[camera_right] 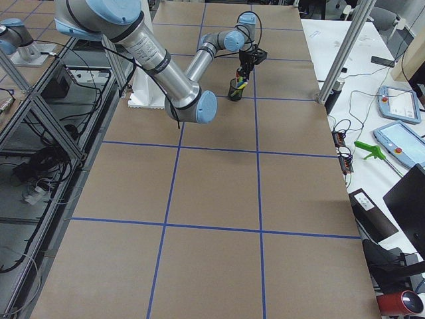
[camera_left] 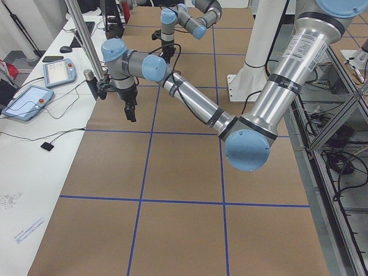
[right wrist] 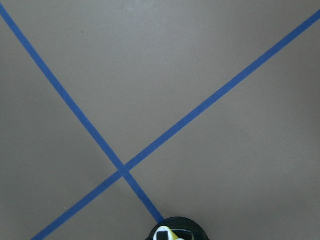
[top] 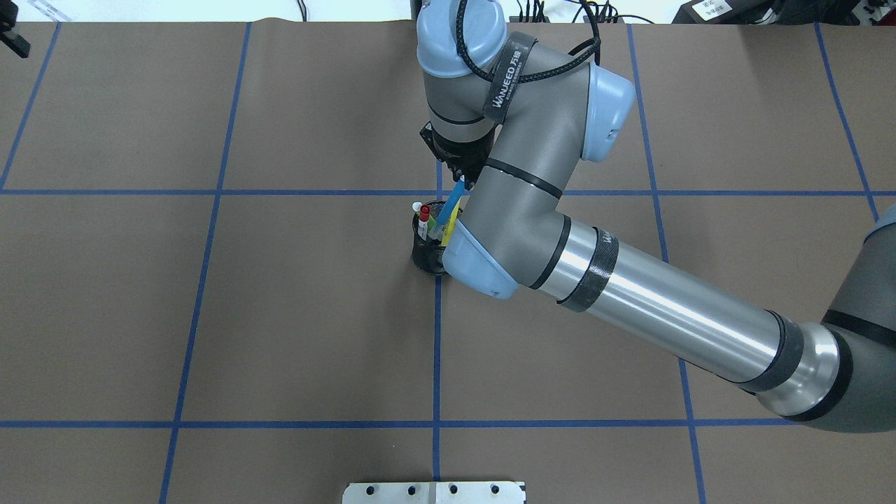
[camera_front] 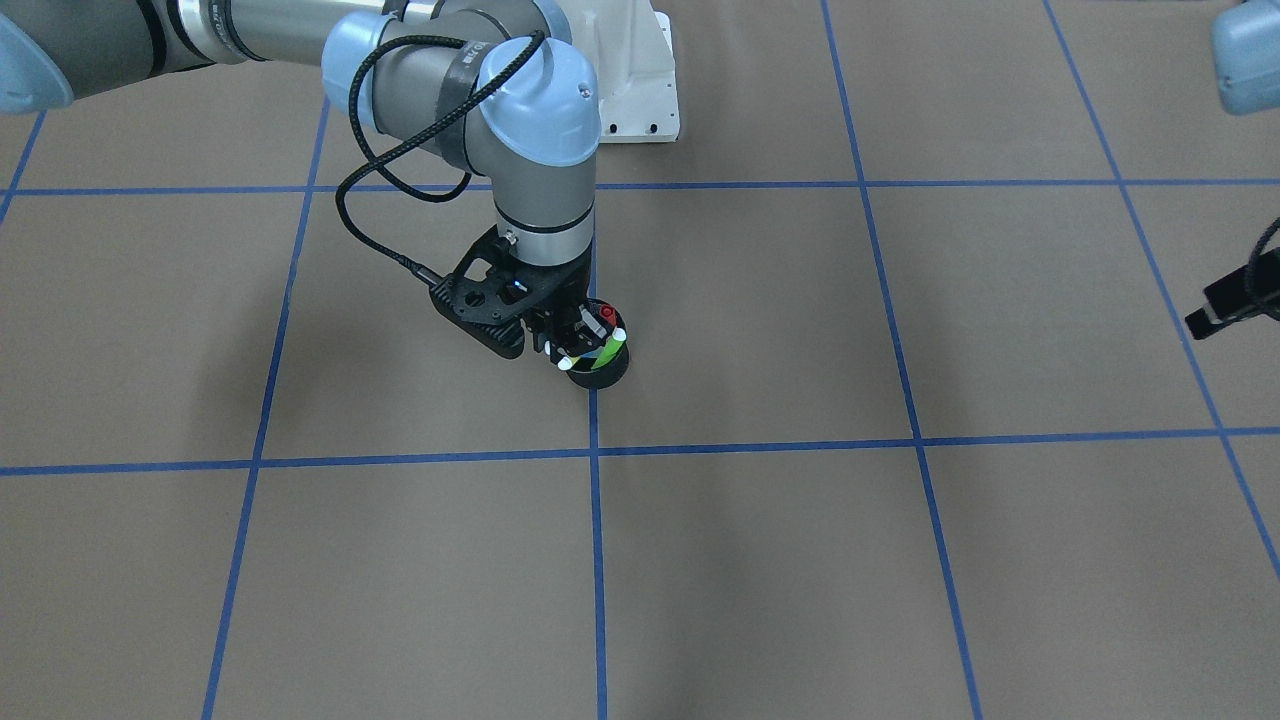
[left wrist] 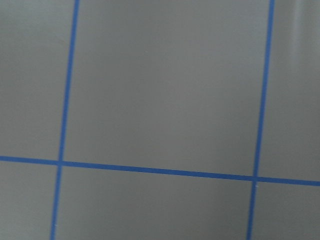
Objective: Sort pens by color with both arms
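Observation:
A black mesh cup [top: 428, 253] stands on the blue tape line at mid-table and holds the pens. The blue pen [top: 451, 203] leans up out of it. Beside it are the yellow pen [top: 449, 229], the lime green pen [top: 435, 228] and the white pen with the red cap [top: 423, 215]. My right gripper [top: 458, 175] hangs just above the cup, its fingers closed on the top of the blue pen. It also shows in the front view [camera_front: 556, 345], over the cup [camera_front: 600, 372]. My left gripper [camera_front: 1212, 312] is far off at the table's side and only partly in view.
The white mounting base [camera_front: 640, 90] sits at the robot's edge of the table. Blue tape lines [top: 437, 350] divide the brown tabletop into squares. A side desk with tablets [camera_left: 29, 100] runs beyond the far edge.

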